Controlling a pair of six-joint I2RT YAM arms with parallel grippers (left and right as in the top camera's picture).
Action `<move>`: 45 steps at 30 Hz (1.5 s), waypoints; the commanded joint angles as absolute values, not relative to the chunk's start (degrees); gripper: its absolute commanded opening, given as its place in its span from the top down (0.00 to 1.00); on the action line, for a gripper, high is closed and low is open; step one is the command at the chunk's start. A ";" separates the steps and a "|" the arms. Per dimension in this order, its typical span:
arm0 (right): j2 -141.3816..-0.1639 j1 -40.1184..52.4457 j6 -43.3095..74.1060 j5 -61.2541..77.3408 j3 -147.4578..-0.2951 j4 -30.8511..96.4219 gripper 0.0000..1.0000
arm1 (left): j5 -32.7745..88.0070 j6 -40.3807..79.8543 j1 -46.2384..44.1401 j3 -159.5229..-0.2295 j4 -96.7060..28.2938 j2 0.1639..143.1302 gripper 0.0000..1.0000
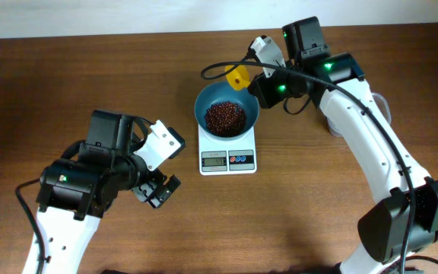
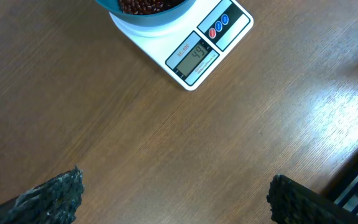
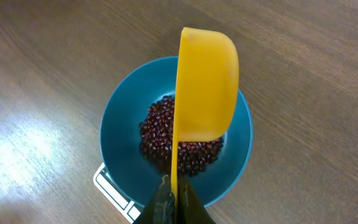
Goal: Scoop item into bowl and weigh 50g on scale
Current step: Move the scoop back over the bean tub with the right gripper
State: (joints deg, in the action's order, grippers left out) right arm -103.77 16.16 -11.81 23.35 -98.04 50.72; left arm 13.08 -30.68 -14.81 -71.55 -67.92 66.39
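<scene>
Beans: dark red-brown beans [image 3: 160, 127] lie in the round teal-blue bowl [image 3: 120, 124] on the small white square scale [image 1: 227, 160].
Scoop: the yellow plastic scoop [image 3: 207, 81] hangs directly over the bowl, tipped on edge, its handle running back to the claw.
Right gripper [image 3: 174, 202]: the farther one, pinched narrow on the handle, arm reaching in from the far right.
Left gripper [image 2: 176, 196]: wide and empty at near left, well apart from the scale.

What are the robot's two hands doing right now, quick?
Left gripper: open, holding nothing.
Right gripper: shut on the yellow scoop.
</scene>
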 commanded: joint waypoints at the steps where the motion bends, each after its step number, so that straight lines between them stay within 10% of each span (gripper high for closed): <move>1: -104.27 16.56 -13.26 24.32 -99.33 51.16 0.96 | 13.08 -31.77 -14.46 -72.58 -67.85 66.67 0.01; 32: -104.12 24.97 -18.94 -2.26 -99.42 51.62 0.96 | 13.08 -31.77 -14.46 -72.58 -67.85 66.67 0.01; 45: -94.37 0.19 8.05 -2.13 -112.73 50.26 0.96 | 13.10 -31.77 -14.46 -72.58 -67.85 66.67 0.01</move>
